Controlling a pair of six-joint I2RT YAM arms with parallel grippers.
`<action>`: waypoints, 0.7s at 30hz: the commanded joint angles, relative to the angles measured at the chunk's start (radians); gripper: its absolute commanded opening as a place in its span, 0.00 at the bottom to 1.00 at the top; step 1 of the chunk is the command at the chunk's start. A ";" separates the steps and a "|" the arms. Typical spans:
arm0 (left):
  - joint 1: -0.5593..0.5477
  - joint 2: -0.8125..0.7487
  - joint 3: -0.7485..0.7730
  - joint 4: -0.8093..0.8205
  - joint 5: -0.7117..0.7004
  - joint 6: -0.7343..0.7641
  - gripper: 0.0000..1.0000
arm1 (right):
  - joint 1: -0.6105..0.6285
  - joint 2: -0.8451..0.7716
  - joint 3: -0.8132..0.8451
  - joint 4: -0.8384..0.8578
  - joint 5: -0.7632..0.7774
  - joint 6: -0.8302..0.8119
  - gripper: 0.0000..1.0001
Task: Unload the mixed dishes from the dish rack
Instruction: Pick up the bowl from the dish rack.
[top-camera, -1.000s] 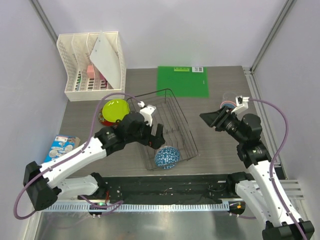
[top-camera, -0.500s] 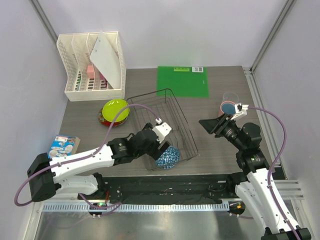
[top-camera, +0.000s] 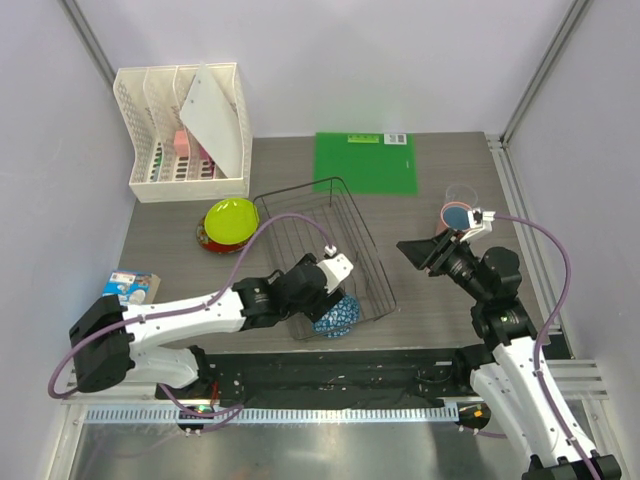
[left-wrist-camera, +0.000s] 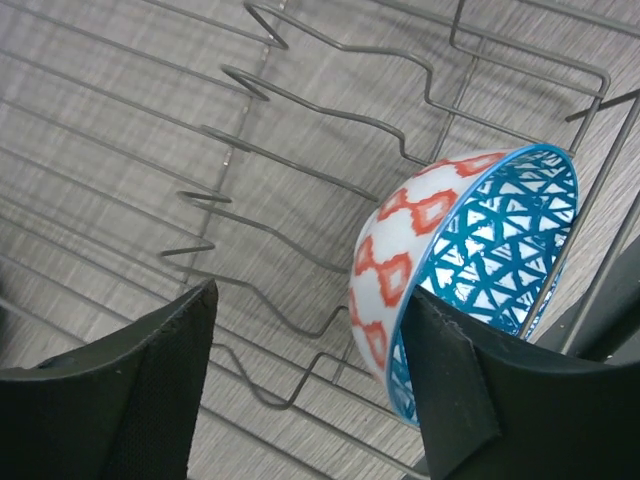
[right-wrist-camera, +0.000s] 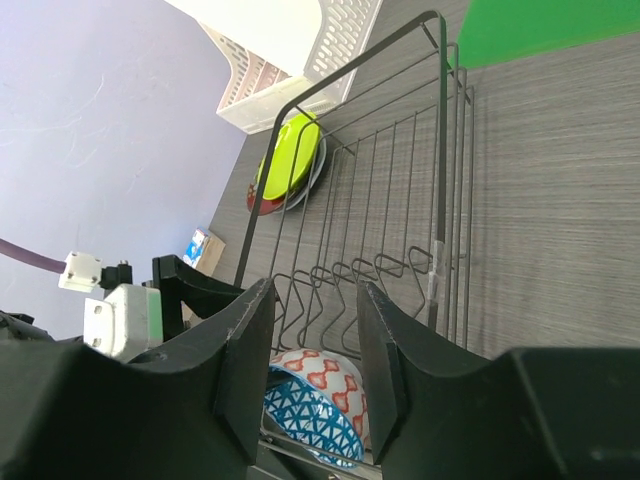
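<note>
The left gripper (left-wrist-camera: 308, 320) is hovering with fingers spread wide inside the near end of the dish rack (top-camera: 325, 240). There the blue-and-white patterned round bowl (left-wrist-camera: 470, 250) is standing on edge among the prongs, just beside one finger and clear of the other. The right gripper (right-wrist-camera: 312, 345) is hanging off to the rack's right, fingers parted and empty.

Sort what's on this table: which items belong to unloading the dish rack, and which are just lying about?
Part of the job:
dish rack
blue-and-white bowl, in the rack
yellow-green plate, stacked on the dark red plate
pink cup

Lying about:
white file organizer
green mat
small printed box
</note>
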 joint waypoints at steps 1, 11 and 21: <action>-0.017 0.044 0.005 0.048 -0.009 -0.010 0.71 | 0.003 0.002 -0.009 0.068 -0.008 0.009 0.44; -0.063 0.062 0.005 0.048 -0.053 -0.033 0.40 | 0.005 0.002 -0.005 0.057 -0.005 0.009 0.43; -0.088 -0.030 0.031 0.011 -0.110 -0.033 0.00 | 0.006 -0.015 0.005 0.036 0.003 0.019 0.43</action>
